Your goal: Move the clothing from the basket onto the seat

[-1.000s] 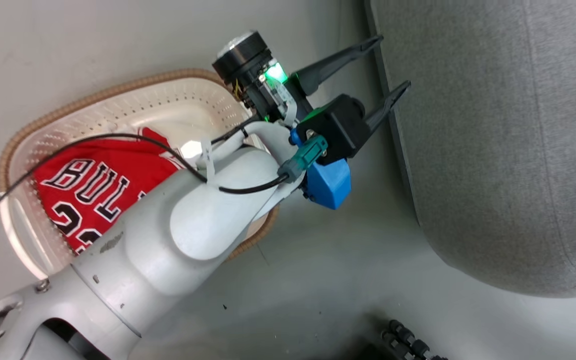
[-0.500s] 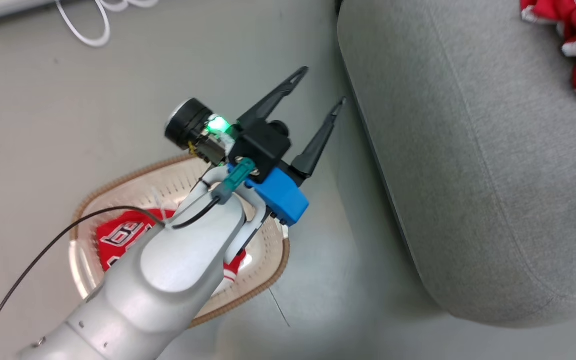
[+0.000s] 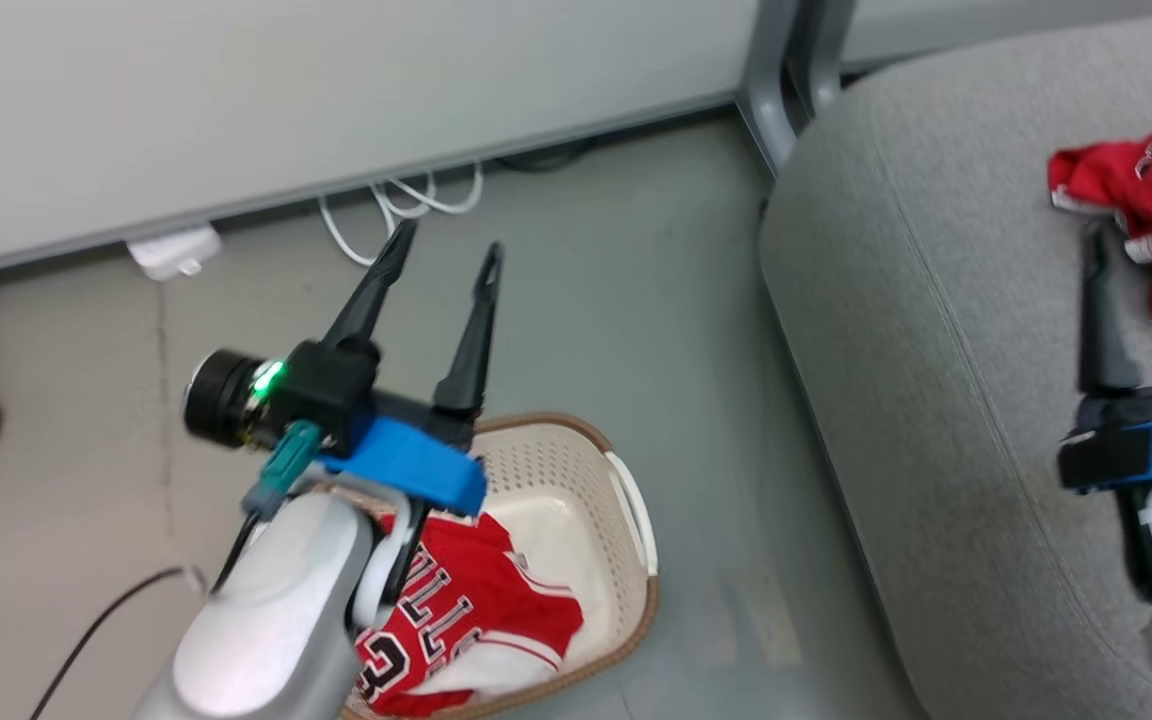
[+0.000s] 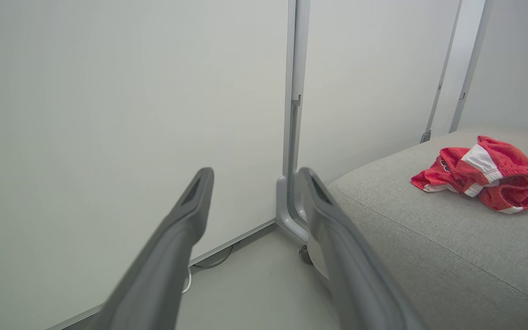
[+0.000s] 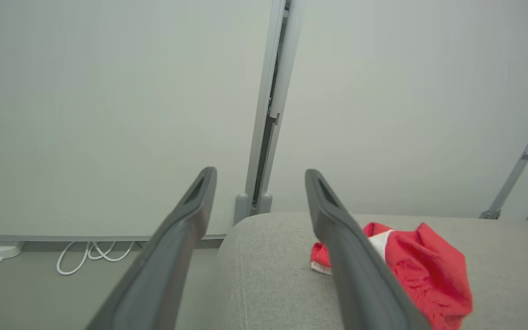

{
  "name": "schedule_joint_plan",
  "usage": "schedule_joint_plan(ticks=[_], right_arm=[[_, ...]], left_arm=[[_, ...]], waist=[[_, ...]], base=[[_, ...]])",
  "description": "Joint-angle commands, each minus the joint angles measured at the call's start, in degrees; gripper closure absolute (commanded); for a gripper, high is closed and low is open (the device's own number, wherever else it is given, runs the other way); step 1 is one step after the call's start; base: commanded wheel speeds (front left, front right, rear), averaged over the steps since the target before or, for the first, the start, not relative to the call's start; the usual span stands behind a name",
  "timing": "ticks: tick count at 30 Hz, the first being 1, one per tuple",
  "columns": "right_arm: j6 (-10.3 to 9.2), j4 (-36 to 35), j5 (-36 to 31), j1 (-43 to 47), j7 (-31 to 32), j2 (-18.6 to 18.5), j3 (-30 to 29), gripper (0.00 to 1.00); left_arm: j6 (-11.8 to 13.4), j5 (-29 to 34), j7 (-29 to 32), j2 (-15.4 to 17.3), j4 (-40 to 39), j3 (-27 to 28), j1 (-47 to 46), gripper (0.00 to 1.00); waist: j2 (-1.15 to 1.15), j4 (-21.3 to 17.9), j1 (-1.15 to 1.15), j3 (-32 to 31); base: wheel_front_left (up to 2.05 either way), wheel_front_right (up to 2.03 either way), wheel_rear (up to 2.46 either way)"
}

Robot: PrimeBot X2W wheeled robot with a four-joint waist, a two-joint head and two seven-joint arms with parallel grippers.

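Left gripper (image 3: 449,237), dark fingers spread wide and empty, hangs over the rim of the cream perforated plastic basket (image 3: 636,520), where a red BULLS jersey (image 3: 481,600) lies. Bare grey floor (image 3: 626,300) separates the basket from the large grey fabric seat (image 3: 936,350). Right gripper (image 3: 1146,235), equally wide and empty, hovers by crumpled red white-trimmed shorts (image 3: 1121,180) lying well back from the seat's rounded edge.

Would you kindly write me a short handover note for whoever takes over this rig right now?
Left gripper: open, empty, raised near the basket.
Right gripper: open, empty, over the seat by the shorts.
Done: the red shorts lie crumpled on the seat.
Left to do: the red jersey lies in the basket and needs picking up and moving onto the seat.
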Motion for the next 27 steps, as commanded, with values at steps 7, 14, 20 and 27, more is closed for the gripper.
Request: schedule_joint_plan(ticks=[7,14,20,27], right_arm=[[-0.03,-1.5,0.8,4.1,-0.1,3.0,4.3,0.0],[-0.02,-2.2,1.8,8.3,-0.1,5.4,6.7,0.0],[-0.02,-2.4,2.6,12.0,-0.1,7.0,7.0,0.0],[-0.02,-2.2,3.3,15.5,-0.1,8.2,6.7,0.0]], left_arm=[[0.6,2.6,-0.2,-0.4,-3.6,9.6,9.7,0.0],[-2.0,5.8,-0.2,-2.4,-5.8,16.3,17.2,0.0],[-5.6,7.7,-0.2,-4.3,-7.0,20.3,22.5,0.0],[-9.2,9.6,-0.2,-5.9,-7.5,24.4,26.5,0.0]], waist=[[0.0,5.5,0.02,-6.7],[0.0,7.6,0.02,-9.6],[0.0,8.2,0.02,-12.0],[0.0,8.9,0.02,-14.0]], base=[[0.0,0.0,0.0],[0.0,0.0,0.0],[0.0,0.0,0.0],[0.0,0.0,0.0]])
